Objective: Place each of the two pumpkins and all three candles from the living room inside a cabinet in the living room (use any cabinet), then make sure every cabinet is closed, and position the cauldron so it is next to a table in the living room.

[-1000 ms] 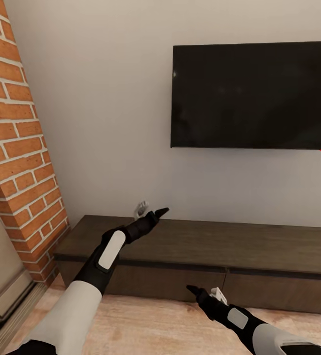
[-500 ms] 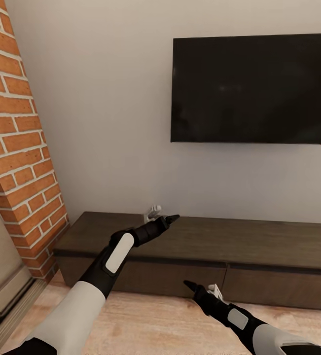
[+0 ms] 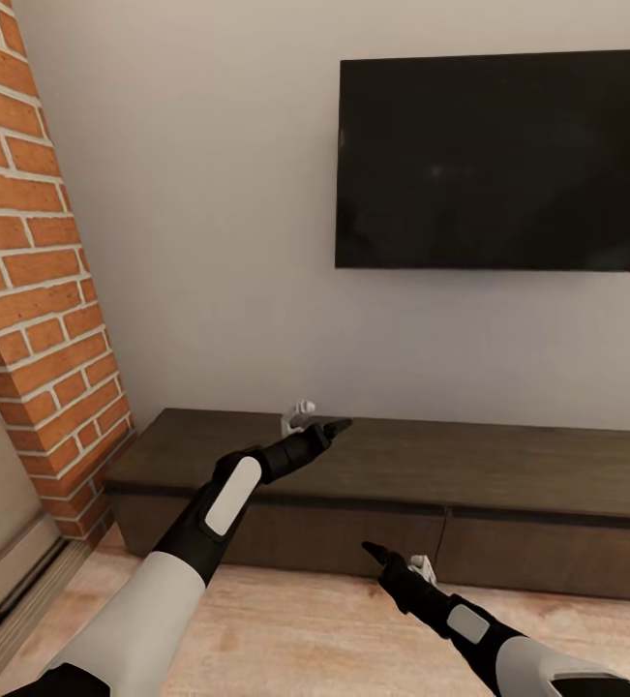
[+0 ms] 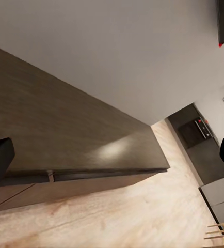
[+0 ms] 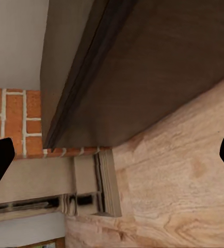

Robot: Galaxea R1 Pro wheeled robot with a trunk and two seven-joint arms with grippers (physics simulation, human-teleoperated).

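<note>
Here the cabinet looks rigid and heavy, its flat fronts handle-less, so probably a door edge must be hooked. Both the left pincer and right pincer hang wide open, empty.

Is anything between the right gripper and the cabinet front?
No. In the head view, the right gripper hangs before the cabinet front with just open air and bare plank floor between.

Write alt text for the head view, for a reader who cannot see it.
A long, low, dark brown wooden cabinet runs along a pale wall, its flat fronts closed, under a black wall-mounted TV. The robot's left gripper reaches over the cabinet's top, and the right gripper hangs in front of its fronts, above light wood flooring. A red brick column stands at left.
</note>
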